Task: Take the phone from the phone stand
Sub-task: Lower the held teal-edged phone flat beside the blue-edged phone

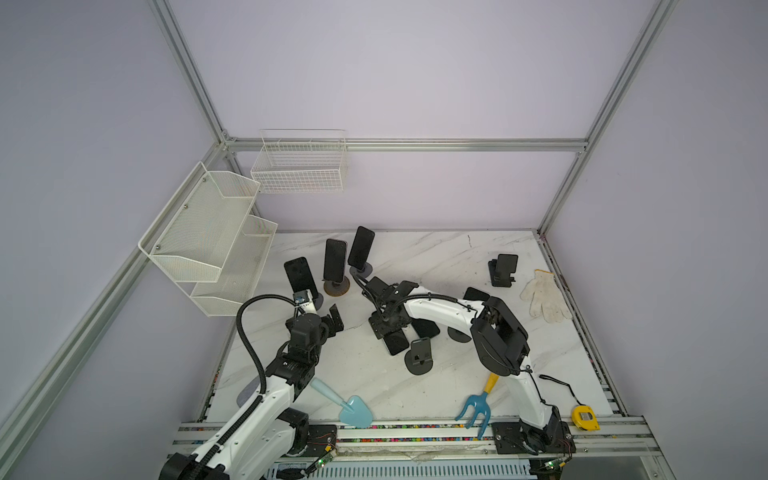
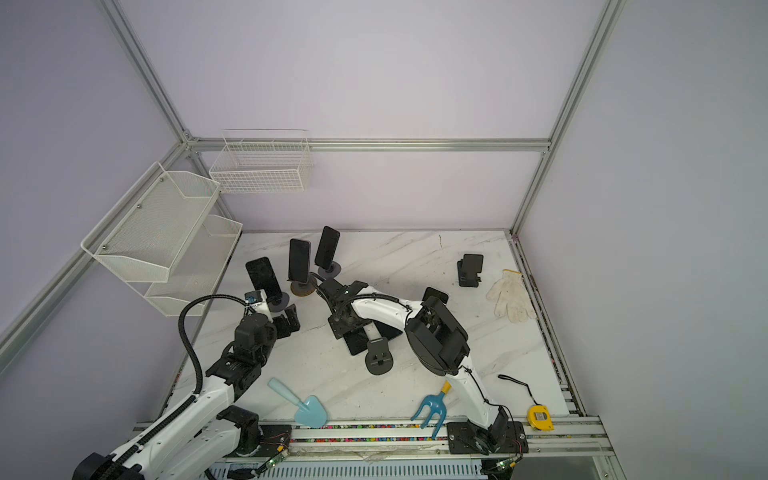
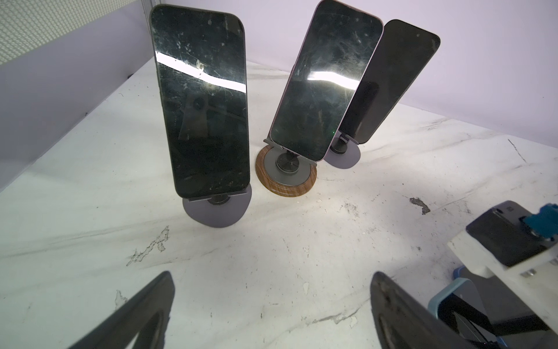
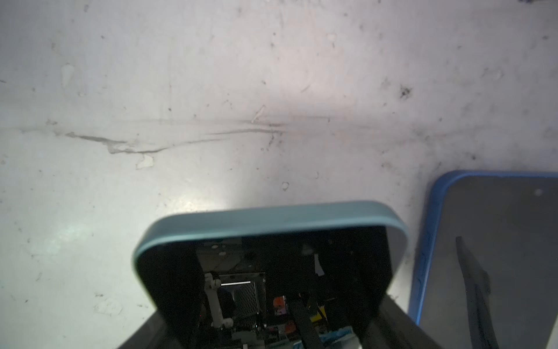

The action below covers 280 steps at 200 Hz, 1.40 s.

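Two tools showed in both top views — the left tool (image 1: 336, 319) spread wide, the right tool (image 1: 388, 328) low over the counter (image 1: 478, 257). Left wrist: jaws apart, facing three docked phones (image 3: 205, 105). Right wrist: the phone (image 4: 271, 217) sat clamped in the right tool, close above the counter — best lowered level beside the flat phone (image 4: 498, 241) before release.

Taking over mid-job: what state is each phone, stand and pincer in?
Three black phones, back left: seated on stands.
Teal-edged phone: clamped in right pincer.
Blue-cased phone: flat on marble table.
Black round-base stand: empty.
Black boxy stand: empty.
Left pincer: open, empty.
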Motion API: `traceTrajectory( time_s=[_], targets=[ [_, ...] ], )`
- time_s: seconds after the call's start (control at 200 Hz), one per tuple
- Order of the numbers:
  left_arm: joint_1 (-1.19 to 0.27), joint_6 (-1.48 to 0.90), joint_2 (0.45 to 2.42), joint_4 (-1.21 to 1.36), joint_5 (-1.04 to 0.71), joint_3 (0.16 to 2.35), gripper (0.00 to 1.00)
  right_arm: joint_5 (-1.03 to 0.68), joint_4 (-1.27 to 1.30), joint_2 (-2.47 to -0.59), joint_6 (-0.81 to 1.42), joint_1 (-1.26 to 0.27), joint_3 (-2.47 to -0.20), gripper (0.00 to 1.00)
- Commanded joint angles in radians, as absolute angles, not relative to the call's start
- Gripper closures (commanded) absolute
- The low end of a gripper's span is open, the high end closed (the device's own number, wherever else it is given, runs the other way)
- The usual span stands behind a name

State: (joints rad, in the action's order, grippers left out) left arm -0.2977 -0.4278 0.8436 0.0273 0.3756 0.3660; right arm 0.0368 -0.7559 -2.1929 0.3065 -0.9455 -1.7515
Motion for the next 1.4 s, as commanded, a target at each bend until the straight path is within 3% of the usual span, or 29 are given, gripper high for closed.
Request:
traceTrajectory(
  time_s=[0.0,0.57,1.395],
  targets=[
    [-0.298,-0.443,0.846,0.056,0.379,0.348,0.01,0.081,-0.736,-2.200,0.338,-0.957,-1.724,0.36],
    [-0.298,-0.443,0.868,0.066,0.363,0.345,0.00,-0.001,-0.583,-2.178,0.266,-0.969,-1.560,0.30],
    [-0.298,-0.449,0.900,0.065,0.390,0.348,0.00,0.037,-0.640,-2.219,0.266,-0.965,-1.587,0.21]
  ],
)
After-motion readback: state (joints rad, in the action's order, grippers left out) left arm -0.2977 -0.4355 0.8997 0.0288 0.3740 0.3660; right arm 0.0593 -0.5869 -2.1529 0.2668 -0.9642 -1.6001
